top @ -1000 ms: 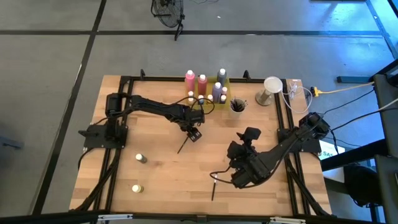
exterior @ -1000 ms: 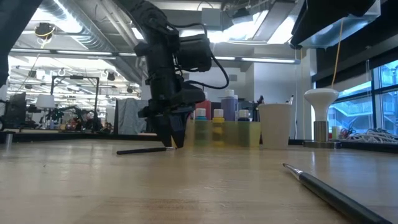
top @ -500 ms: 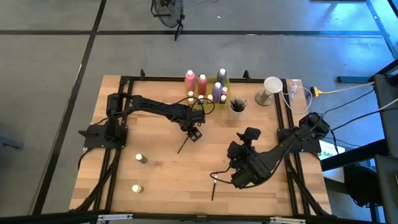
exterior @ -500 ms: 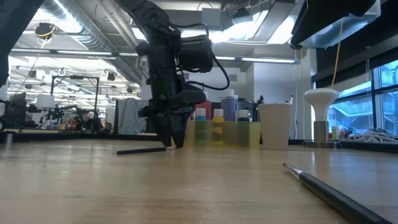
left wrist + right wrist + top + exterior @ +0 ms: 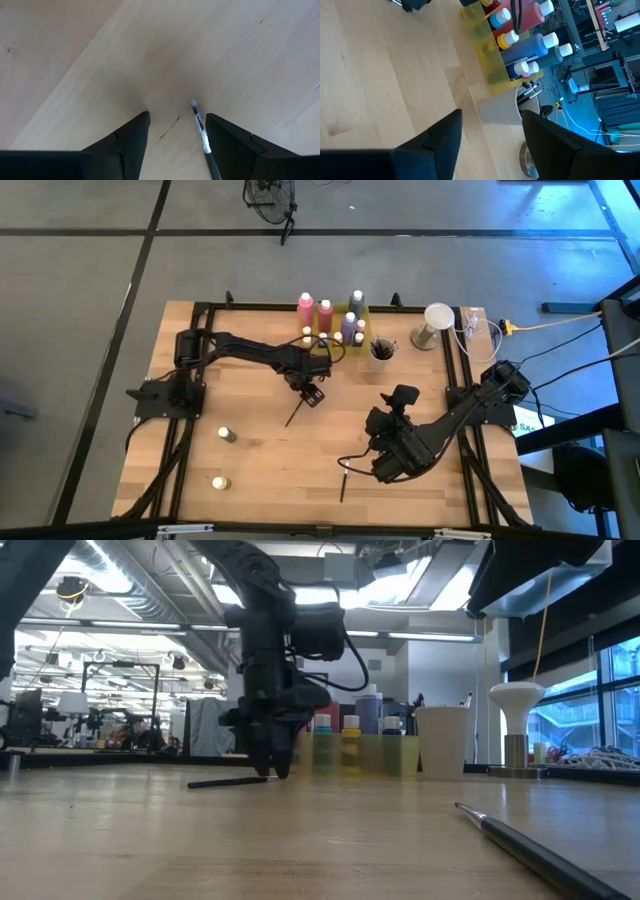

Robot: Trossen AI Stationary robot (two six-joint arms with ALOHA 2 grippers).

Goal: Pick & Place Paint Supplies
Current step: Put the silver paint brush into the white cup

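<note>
- Two arms share the desk (image 5: 250, 450) in the high view: the left end effector (image 5: 311, 393) is down at the far-centre, at the upper end of a paintbrush (image 5: 296, 413) that lies slanting on the wood, placed there, I judge, to lift it; the right end effector (image 5: 383, 467) waits raised right of centre, beyond a second paintbrush (image 5: 343, 480); most paint bottles (image 5: 325, 316) stand together in the yellow tray (image 5: 352, 312) at the far edge with the cup (image 5: 381, 351) just to its right, and two small bottles (image 5: 227, 434) stand apart on the near left, not yet gathered
- In the low view the left end effector (image 5: 270, 766) points straight down with its tips at the desk, at one end of the flat-lying paintbrush (image 5: 225, 781); I cannot tell from here whether it touches the handle; the second paintbrush (image 5: 530, 845) runs off to the near right, and tray (image 5: 362, 754) and cup (image 5: 443, 742) stand behind
- The left wrist view settles it: the fingers (image 5: 125, 137) stand apart, straddling bare wood, with the paintbrush's light tip (image 5: 195, 105) and ferrule lying close inside one finger, not clamped; a closing here would catch it off-centre, I think
- The right wrist view shows its fingers (image 5: 442, 135) apart with nothing between them, aimed toward the tray (image 5: 482, 37) of bottles and the cup (image 5: 501, 109)
</note>
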